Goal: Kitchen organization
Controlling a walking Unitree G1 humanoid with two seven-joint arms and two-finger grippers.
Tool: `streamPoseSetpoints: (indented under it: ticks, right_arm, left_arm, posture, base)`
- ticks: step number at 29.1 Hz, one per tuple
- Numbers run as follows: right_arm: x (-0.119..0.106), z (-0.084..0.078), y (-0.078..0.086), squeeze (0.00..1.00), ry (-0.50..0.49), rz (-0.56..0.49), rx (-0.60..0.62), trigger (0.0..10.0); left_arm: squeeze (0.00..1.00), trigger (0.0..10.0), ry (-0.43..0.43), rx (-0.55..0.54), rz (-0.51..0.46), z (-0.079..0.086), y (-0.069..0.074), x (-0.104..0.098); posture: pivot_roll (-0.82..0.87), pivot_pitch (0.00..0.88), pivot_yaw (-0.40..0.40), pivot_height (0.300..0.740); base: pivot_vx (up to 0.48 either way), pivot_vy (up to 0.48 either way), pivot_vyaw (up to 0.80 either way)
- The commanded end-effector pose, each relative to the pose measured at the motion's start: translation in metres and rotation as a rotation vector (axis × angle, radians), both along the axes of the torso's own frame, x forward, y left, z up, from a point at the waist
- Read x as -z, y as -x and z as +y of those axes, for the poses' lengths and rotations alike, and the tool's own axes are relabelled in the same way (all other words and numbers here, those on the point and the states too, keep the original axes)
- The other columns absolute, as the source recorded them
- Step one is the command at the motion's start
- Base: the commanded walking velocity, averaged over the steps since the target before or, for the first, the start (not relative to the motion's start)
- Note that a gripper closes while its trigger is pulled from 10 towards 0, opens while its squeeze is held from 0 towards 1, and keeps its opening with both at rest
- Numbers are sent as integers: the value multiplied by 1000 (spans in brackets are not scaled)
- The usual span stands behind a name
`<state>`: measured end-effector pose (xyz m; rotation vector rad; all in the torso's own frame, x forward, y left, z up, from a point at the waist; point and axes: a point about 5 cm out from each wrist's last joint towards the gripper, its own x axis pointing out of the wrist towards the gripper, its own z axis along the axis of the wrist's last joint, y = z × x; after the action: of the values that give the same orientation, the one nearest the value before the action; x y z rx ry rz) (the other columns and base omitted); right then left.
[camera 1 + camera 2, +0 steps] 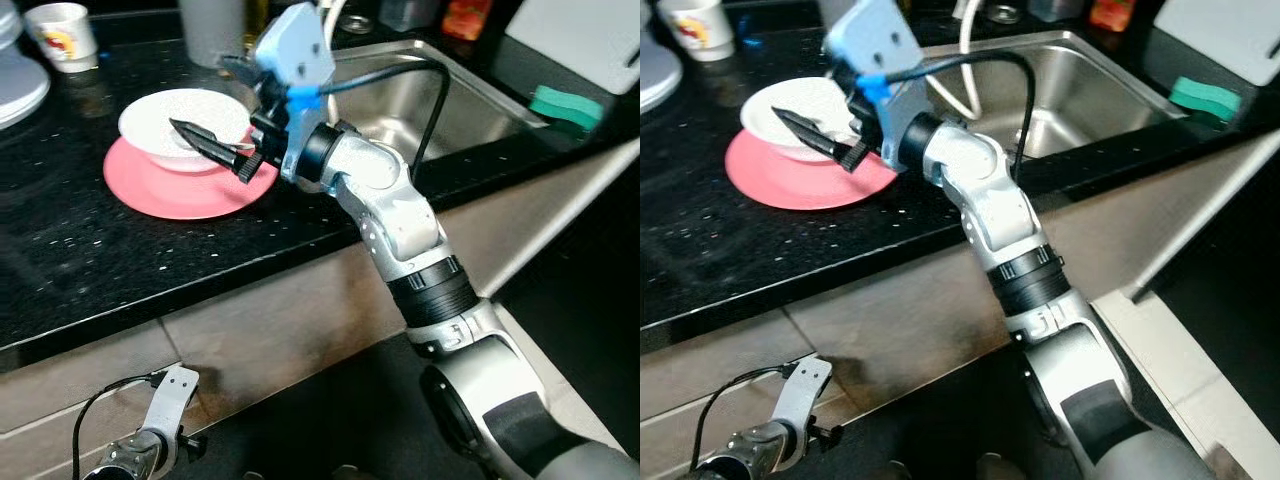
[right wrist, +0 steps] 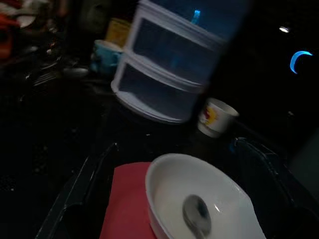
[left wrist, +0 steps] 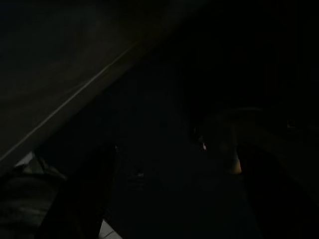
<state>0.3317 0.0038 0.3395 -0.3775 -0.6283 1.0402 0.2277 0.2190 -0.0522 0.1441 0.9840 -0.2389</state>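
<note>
A white bowl (image 1: 180, 125) sits on a pink plate (image 1: 180, 185) on the black counter (image 1: 90, 250). A spoon (image 2: 197, 214) lies inside the bowl. My right gripper (image 1: 200, 95) reaches over the counter and hovers open at the bowl, one black finger (image 1: 205, 140) lying across its near rim. In the right wrist view the fingers (image 2: 84, 189) stand on either side of the bowl and hold nothing. My left gripper (image 1: 150, 440) hangs idle low beside the cabinet front, and its wrist view is very dark, with two finger shapes spread apart.
A steel sink (image 1: 440, 100) lies right of the plate, with a green sponge (image 1: 565, 105) on its far corner. A white printed cup (image 1: 62, 32), a white drawer unit (image 2: 164, 69) and a blue cup (image 2: 104, 55) stand behind the bowl. The counter edge runs just below the plate.
</note>
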Motion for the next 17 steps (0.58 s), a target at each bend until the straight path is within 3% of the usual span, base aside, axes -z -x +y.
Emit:
streamPoseSetpoints:
  ticks: [1,3,4,5,9,13,17]
  right_arm:
    - [-1,1,4,0,71,-72,-21,10000]
    - [-1,1,4,0,71,-72,-21,10000]
    - [0,-4,6,0,138,-97,-46,10000]
    - [0,-4,6,0,138,-97,-46,10000]
    - [2,-22,10,0,295,-132,-109,10000]
    - [4,-44,6,0,520,-197,-52,10000]
    - [4,-62,2,0,620,-207,-11,10000]
  left_arm:
    - [0,10000,-10,10,38,1,8,5]
    - [0,10000,-10,10,38,1,8,5]
    - [0,10000,-10,11,39,1,8,5]
    - [0,10000,-10,11,39,1,8,5]
    - [0,10000,-6,10,39,0,7,5]
    - [0,10000,-2,9,39,0,7,5]
    - [0,10000,0,10,39,0,7,5]
  posture:
    - [28,131,-61,740]
    - [28,131,-61,740]
    - [23,132,-59,740]
    - [23,132,-59,740]
    - [14,140,-57,740]
    - [10,146,-55,740]
    - [4,149,-55,740]
  base:
    - [0,0,581]
    - [0,0,581]
    - [0,0,0]
    - [0,0,0]
    - [0,0,0]
    - [0,0,0]
    - [0,0,0]
